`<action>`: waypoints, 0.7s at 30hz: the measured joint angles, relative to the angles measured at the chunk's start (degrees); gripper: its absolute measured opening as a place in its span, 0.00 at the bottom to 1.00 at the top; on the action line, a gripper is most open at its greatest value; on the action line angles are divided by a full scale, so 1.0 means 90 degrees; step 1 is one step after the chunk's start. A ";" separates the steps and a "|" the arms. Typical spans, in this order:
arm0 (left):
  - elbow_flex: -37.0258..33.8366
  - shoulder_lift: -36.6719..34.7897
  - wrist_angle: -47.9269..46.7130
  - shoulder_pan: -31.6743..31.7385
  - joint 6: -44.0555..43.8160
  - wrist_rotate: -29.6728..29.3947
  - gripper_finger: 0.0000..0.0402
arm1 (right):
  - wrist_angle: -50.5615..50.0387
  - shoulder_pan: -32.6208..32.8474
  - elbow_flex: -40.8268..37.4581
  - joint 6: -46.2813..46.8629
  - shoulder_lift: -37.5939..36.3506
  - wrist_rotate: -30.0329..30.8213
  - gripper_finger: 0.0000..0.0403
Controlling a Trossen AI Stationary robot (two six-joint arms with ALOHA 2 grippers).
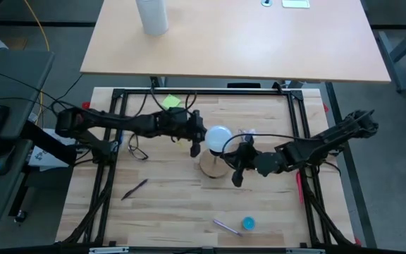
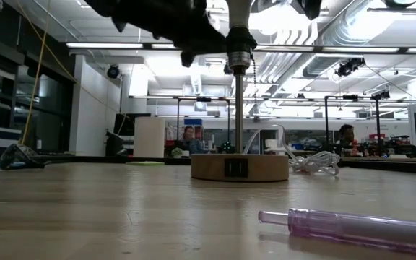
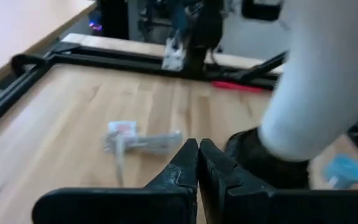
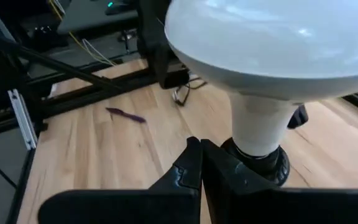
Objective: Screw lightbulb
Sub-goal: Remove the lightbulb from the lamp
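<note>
Closest to me in the low view is a clear purple pen (image 2: pixel 352 227), lying flat on the wooden worktop (image 2: pixel 85 209). Behind it stands the round wooden base (image 2: pixel 239 167) with a thin metal pole (image 2: pixel 237 108) going up from its middle.

From above, I see the lightbulb (image 1: pixel 218 137) sitting on top of that pole, near the middle of the worktop. In my right wrist view the lightbulb (image 4: pixel 272 56) is upright, with its white neck going down into the black socket (image 4: pixel 263 163).

My left claw (image 1: pixel 197 143) is just beside the bulb on its left side. In the left wrist view the two dark fingers (image 3: pixel 180 171) are pressed together with nothing between them. The bulb is beside them, not in them.

My right claw (image 1: pixel 237 168) is just beside the black socket on its right side, a bit lower than the bulb. Its fingers (image 4: pixel 188 168) are pressed together too and hold nothing.

A small blue cap (image 1: pixel 248 223) lies near the front edge, next to the purple pen. A dark pen (image 1: pixel 134 189) lies well apart, on the left part of the worktop.
</note>
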 joint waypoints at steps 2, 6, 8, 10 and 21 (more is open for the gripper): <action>0.0002 0.0072 0.0200 -0.0087 -0.0132 0.0080 0.00 | 0.0063 -0.0025 0.0000 -0.0013 0.0051 0.0008 0.00; 0.0005 0.0085 0.0232 -0.0235 -0.0166 0.0153 0.00 | 0.0060 -0.0106 -0.0002 -0.0068 0.0143 0.0271 0.00; 0.0005 0.0038 0.0224 -0.0302 -0.0221 0.0147 0.00 | 0.0058 -0.0163 -0.0002 -0.0143 0.0146 0.0281 0.00; 0.0005 0.0023 0.0268 -0.0353 -0.0275 0.0146 0.00 | 0.0026 -0.0232 -0.0002 -0.0219 0.0148 0.0271 0.00; 0.0005 -0.0241 -0.0205 -0.0480 -0.0737 0.0146 0.00 | -0.0469 -0.0389 0.0000 -0.0512 0.0149 0.0334 0.00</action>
